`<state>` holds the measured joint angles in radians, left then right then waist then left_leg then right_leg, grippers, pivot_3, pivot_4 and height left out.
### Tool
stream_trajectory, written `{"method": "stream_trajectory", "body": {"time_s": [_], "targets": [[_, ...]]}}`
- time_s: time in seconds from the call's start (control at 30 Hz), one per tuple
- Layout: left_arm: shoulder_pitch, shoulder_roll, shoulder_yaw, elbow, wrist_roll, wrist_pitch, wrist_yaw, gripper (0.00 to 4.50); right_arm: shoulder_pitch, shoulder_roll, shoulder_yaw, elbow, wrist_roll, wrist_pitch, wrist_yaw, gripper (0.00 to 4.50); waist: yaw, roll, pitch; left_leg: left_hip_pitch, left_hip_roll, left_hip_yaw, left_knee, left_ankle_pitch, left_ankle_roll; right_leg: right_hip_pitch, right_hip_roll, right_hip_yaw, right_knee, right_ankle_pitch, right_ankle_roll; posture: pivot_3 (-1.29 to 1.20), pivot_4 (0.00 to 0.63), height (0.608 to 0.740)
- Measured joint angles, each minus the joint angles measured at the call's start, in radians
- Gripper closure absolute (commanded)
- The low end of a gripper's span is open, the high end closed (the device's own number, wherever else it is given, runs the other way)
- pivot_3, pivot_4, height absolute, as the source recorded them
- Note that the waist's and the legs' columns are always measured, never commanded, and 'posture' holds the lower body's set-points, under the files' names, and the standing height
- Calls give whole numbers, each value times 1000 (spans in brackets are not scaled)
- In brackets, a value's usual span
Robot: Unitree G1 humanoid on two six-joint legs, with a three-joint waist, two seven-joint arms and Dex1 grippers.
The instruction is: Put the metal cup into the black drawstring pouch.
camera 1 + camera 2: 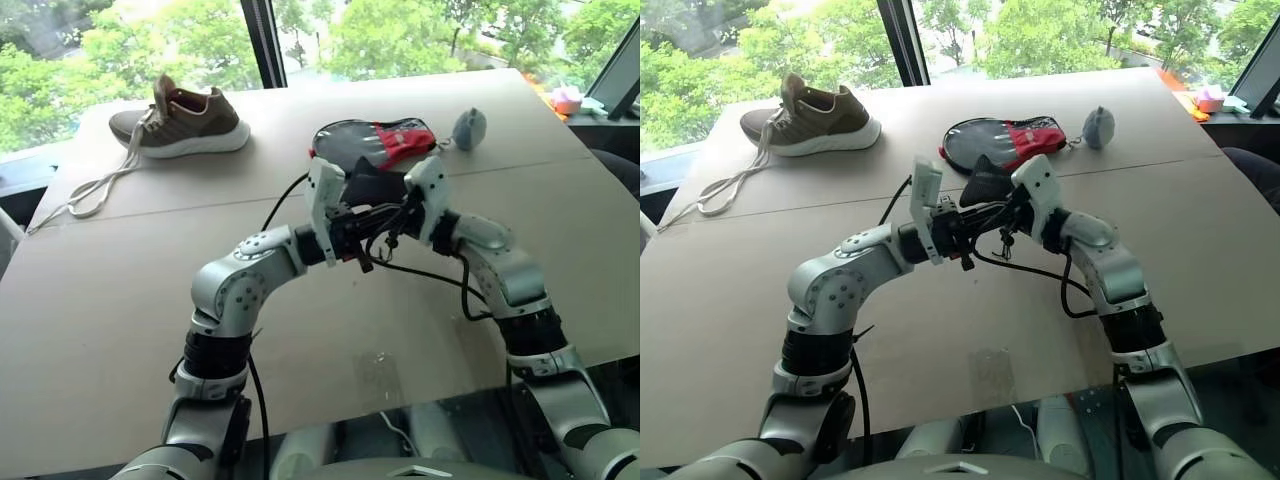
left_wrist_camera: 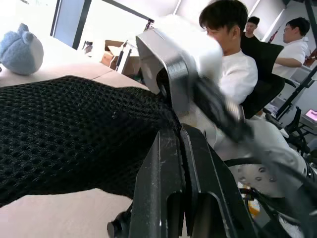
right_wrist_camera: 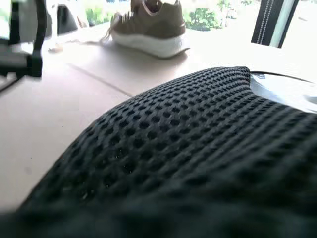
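The black drawstring pouch (image 1: 372, 186) is a soft mesh bag held up off the table between my two hands, near the middle of the scene. My left gripper (image 1: 358, 240) comes in from the left and is shut on the pouch's edge; in the left wrist view its fingers (image 2: 168, 163) press together against the mesh (image 2: 74, 134). From the right, my right gripper (image 1: 398, 222) is closed on the pouch's other side, with thin black cords hanging below. The mesh (image 3: 198, 148) covers the right wrist view. The metal cup is hidden.
A brown shoe (image 1: 185, 120) with long laces lies at the table's back left. A black-and-red paddle case (image 1: 385, 140) sits just behind the pouch, and a grey fuzzy ball (image 1: 468, 128) lies to its right. People (image 2: 237, 69) sit beside the table.
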<state>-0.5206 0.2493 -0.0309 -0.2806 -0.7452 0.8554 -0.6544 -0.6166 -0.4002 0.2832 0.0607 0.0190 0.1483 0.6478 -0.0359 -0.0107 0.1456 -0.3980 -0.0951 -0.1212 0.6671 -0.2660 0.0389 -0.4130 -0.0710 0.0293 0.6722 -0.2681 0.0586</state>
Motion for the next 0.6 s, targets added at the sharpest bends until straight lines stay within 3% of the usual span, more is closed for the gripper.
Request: {"method": "stream_trajectory", "body": {"time_s": [0.03, 0.13, 0.23, 0.37, 0.47, 0.6], "targets": [[1, -4, -8, 15, 1, 1, 2, 4500, -17, -38, 26, 27, -70, -75, -1, 4403, 0, 0, 0, 0, 1, 0, 0, 0, 0, 0, 0, 0, 1, 0, 0, 0, 150, 740], [-2, -22, -11, 53, 22, -11, 27, 4500, -40, -67, 42, 77, -168, -191, -2, 3464, -5, 0, 0, 1, 2, 0, 0, 0, 0, 0, 1, 1, 1, 0, 0, 0, 150, 740], [-30, -29, 9, 77, 43, -47, 50, 4500, -25, -44, 72, 78, -174, -202, 22, 1781, -7, -1, 0, 1, 3, 0, 0, 0, 0, 0, 2, 2, 1, 0, 0, 0, 150, 740], [-37, -26, 20, 86, 58, -82, 53, 4500, -6, 14, 24, 36, -73, -110, 47, 653, 7, -1, 0, 0, 1, -1, 0, 0, 0, 0, 0, 1, -1, 0, 0, 0, 150, 740], [-37, -31, 19, 98, 76, -104, 57, 4500, 5, 26, -8, -25, -13, -20, 59, 1024, 9, -1, 0, 0, 1, -2, 0, 0, 0, 0, 0, 1, -1, 0, 0, 0, 150, 740], [-36, -33, 19, 108, 95, -125, 61, 4500, 36, 20, -32, -77, 27, 71, 74, 2894, 12, -1, 0, 0, 1, -1, 0, 0, 0, 0, 0, 1, 0, 0, 0, 0, 150, 740]]}}
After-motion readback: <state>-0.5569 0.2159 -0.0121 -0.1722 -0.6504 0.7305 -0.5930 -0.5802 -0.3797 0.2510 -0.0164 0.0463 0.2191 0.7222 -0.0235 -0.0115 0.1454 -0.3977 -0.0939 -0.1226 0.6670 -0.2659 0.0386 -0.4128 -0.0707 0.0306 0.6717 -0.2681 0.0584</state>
